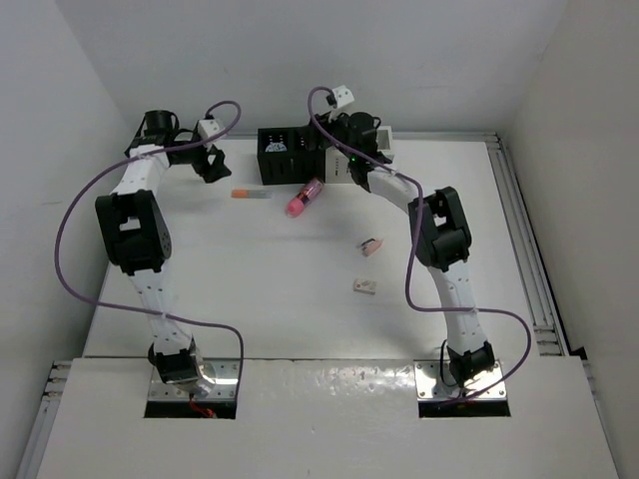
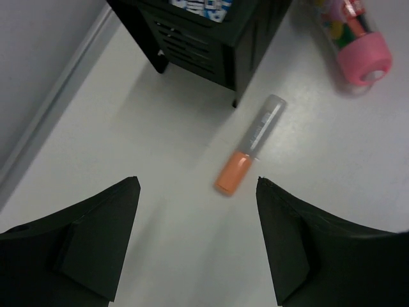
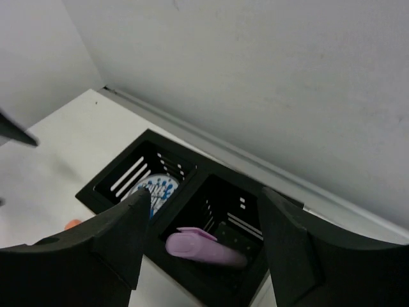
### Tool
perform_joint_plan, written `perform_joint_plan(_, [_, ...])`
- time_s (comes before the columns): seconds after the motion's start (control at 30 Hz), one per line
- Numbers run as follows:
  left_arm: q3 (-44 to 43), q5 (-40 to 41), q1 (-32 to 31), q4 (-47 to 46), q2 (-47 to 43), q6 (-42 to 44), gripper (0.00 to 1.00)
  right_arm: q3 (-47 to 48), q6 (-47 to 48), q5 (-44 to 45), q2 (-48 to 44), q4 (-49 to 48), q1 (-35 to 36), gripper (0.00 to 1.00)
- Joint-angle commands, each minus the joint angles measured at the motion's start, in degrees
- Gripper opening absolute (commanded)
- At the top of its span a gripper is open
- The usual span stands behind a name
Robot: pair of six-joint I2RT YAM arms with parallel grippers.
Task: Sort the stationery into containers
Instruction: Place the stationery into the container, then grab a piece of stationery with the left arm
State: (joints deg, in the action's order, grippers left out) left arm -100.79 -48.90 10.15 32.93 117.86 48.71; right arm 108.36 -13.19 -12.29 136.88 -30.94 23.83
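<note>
The black container (image 1: pixel 283 158) stands at the table's back, with a blue-white tape roll (image 3: pixel 153 187) in one compartment. A pale lilac stick (image 3: pixel 203 249) lies slanted in the other, slightly blurred. My right gripper (image 3: pixel 204 192) hovers open just above it, touching nothing. The white container (image 1: pixel 387 143) is mostly hidden behind the right arm. An orange-capped grey stick (image 2: pixel 250 144) lies on the table in front of the black container, just ahead of my open, empty left gripper (image 2: pixel 198 181). The hot-pink tube (image 1: pixel 305 198) lies nearby. Two eraser blocks (image 1: pixel 371 246) (image 1: pixel 364 286) sit mid-table.
Walls close in the table at the back and on both sides. A raised rail (image 1: pixel 524 249) runs along the right edge. Purple cables (image 1: pixel 75 230) loop off both arms.
</note>
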Motion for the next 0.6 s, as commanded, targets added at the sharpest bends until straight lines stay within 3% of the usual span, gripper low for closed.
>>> perform_joint_plan(0.0, [-9.2, -3.8, -0.7, 4.2, 8.4, 6.1, 0.80, -2.1, -5.3, -0.8, -4.4, -1.2, -1.1, 0.68])
perform_joint_plan(0.1, [-15.1, -5.3, -1.5, 5.5, 13.5, 6.1, 0.79, -6.3, -8.2, -3.3, -9.7, -1.3, -2.1, 0.71])
perform_joint_plan(0.33, [-15.1, -6.3, -4.3, 6.0, 17.7, 8.3, 0.71, -16.6, -12.6, -10.2, -22.0, -0.2, -5.6, 0.71])
perform_joint_plan(0.57, [-16.3, -0.1, -7.1, 13.2, 19.9, 12.0, 0.65, -20.9, -11.1, -13.5, -27.5, 6.0, -9.3, 0.70])
